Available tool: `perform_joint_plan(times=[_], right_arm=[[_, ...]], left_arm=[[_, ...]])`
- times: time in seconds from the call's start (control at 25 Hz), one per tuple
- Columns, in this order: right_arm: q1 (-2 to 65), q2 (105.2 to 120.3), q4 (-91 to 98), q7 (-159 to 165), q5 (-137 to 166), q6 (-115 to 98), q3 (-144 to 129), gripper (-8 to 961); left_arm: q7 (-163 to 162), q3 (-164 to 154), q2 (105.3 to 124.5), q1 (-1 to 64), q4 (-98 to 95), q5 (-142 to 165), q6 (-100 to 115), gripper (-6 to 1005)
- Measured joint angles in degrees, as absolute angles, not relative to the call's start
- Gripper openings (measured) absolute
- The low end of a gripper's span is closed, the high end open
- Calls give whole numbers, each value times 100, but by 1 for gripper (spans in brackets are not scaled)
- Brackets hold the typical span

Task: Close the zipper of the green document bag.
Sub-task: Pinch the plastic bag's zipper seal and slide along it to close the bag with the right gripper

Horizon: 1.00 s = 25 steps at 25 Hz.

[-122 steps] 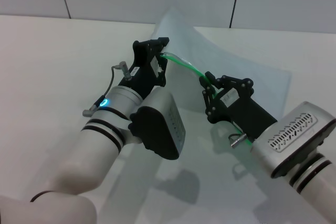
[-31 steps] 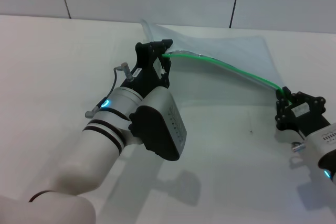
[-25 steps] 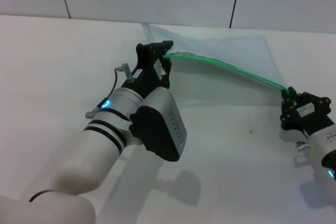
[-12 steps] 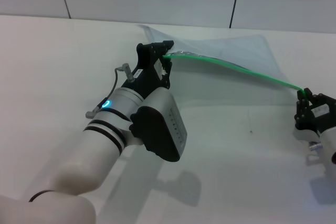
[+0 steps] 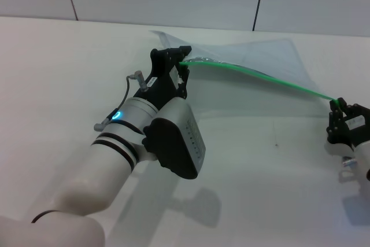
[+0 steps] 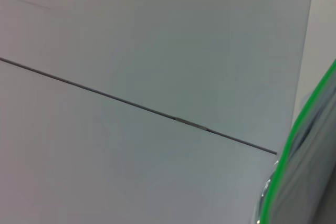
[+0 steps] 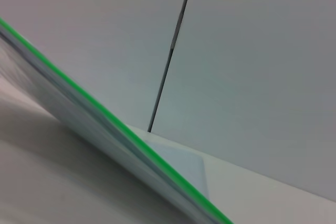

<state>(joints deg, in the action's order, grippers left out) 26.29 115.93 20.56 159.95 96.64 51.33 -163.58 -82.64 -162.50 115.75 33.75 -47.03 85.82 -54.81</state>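
Fingers of the left gripper (image 5: 182,62) pinched the zipper (image 5: 260,75) at ten o'clock; right gripper (image 5: 338,105) clamped its three-o'clock end, the green document bag (image 5: 260,56) hanging taut, seemingly nearly closed.

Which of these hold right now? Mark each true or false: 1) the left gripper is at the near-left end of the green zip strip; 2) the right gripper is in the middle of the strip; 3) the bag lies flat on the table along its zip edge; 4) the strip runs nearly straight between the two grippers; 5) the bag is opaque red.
1) True: the left gripper is at that end of the zipper.
2) False: the right gripper is at the far right end.
3) False: the zip edge of the green document bag is lifted off the table.
4) True.
5) False: it is translucent pale blue-grey.
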Motion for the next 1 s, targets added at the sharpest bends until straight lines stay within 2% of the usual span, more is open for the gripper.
perform_joint_plan(times=[0.96, 1.0], right_arm=[[2636, 11627, 2221, 15796, 9319, 5182, -16348, 261], [2640, 11627, 2226, 15795, 9297, 5183, -16348, 296]], left_arm=[[-8101, -16252, 11593, 3302, -4717, 8867, -5552, 84], [-8101, -16252, 11593, 3302, -4717, 8867, -5552, 84]])
